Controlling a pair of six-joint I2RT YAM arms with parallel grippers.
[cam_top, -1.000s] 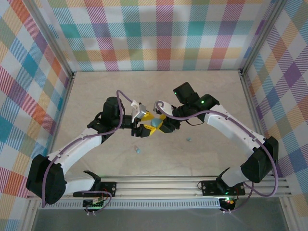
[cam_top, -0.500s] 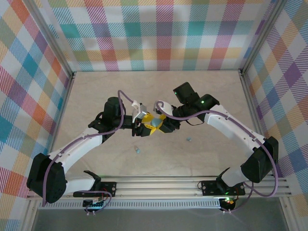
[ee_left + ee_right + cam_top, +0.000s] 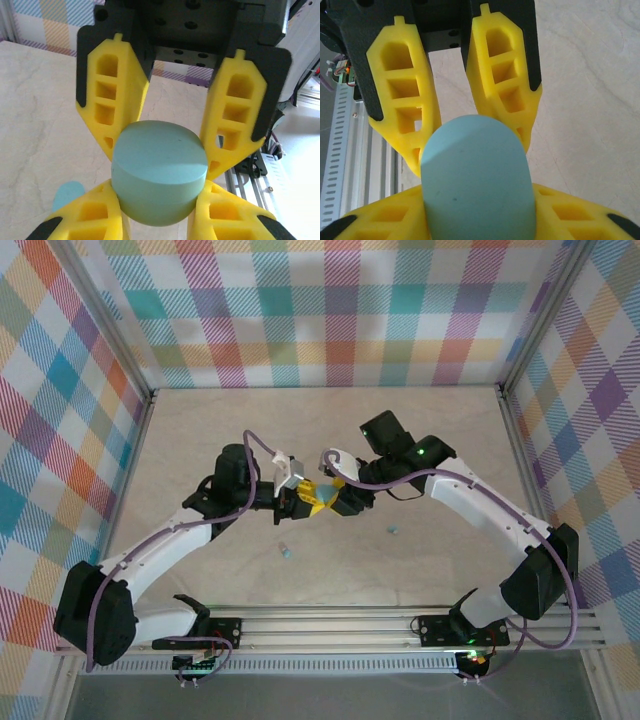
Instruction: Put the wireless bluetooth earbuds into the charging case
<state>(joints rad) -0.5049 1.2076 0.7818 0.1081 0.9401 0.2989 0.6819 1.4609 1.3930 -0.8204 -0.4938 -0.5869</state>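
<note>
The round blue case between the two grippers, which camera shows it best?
The left wrist view: the round blue case sits almost whole in frame, flat top and side wall, yellow fingers flanking it. The right wrist view crops its lower edge. The top external view gives a tiny blue patch.

Left claw (image 3: 305, 503) and right claw (image 3: 332, 502) meet tip-to-tip, arms bent inward.

I see a lab test cell. Plaid panels (image 3: 330, 310) enclose the table (image 3: 330, 430), aluminium rails (image 3: 340, 625) along its near edge.
</note>
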